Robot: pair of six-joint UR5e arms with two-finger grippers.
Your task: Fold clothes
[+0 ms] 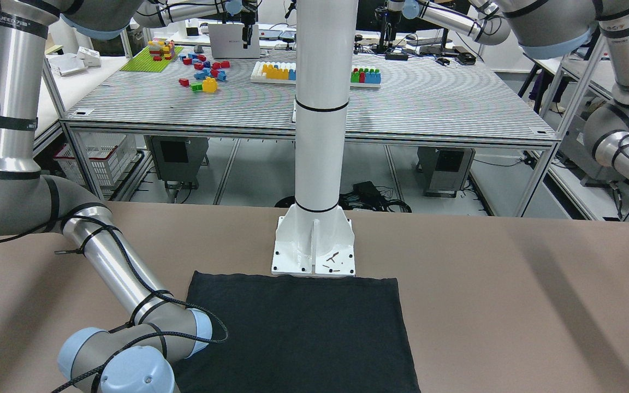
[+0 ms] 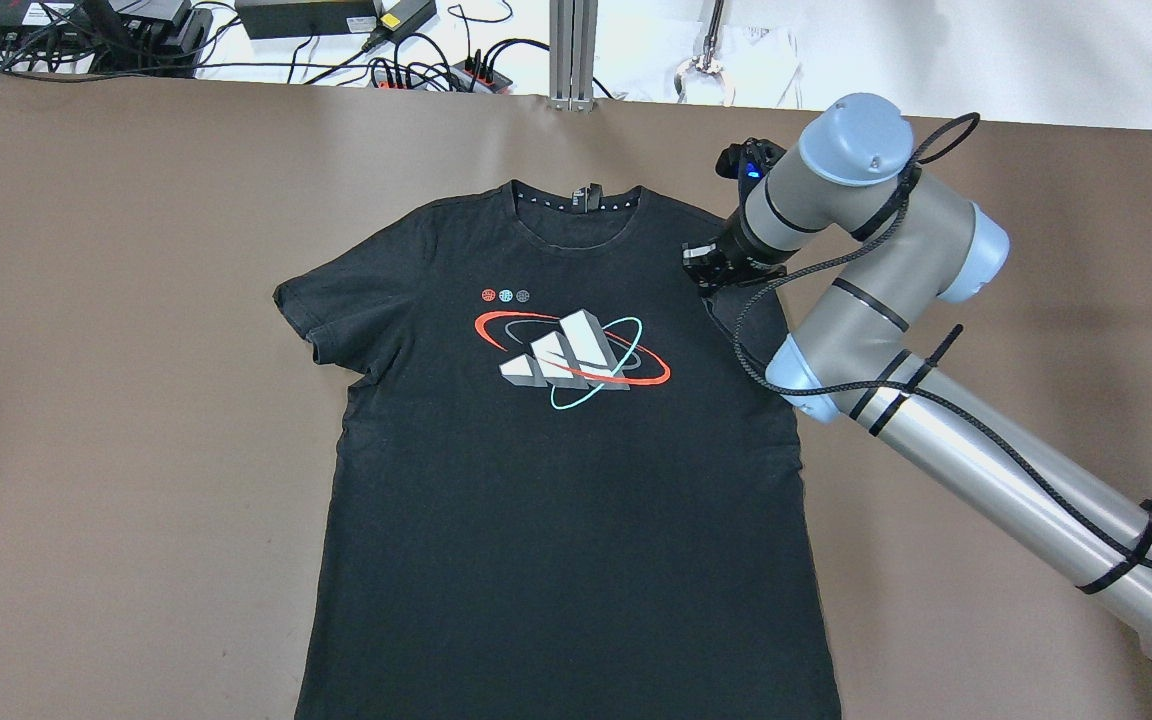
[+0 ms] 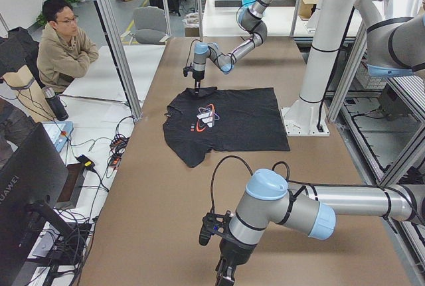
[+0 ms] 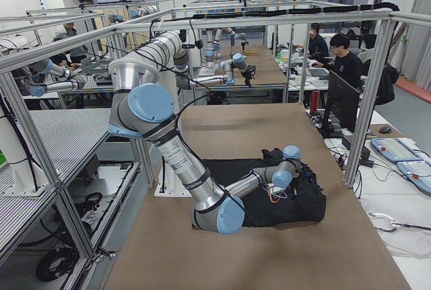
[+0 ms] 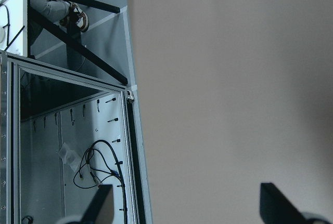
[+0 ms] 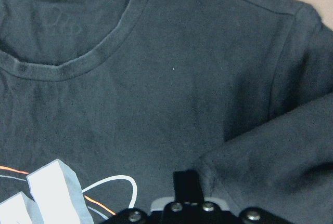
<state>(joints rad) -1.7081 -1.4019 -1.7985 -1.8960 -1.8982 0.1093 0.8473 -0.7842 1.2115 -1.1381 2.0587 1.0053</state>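
lying flat and print-up near the middle of one brown-covered table (image 2: 106,450), one black t-shirt (image 2: 556,500) is seen. two grippers are counted: the right gripper (image 6: 186,178) is set at the shirt's shoulder, fingers pressed together, though pinched cloth cannot be told. the left gripper (image 5: 188,200) is held spread over bare table by its edge. aluminium frames (image 4: 269,17) and another workbench (image 1: 429,103) are seen around.

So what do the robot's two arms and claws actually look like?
Both arms are jointed silver-grey metal tubes; the right arm and left arm have rounded grey joints with pale blue caps. A black cable, cinched by black zip ties, runs along each. Each claw is black: the left claw shows two flat fingers, the right claw a narrow black bar.
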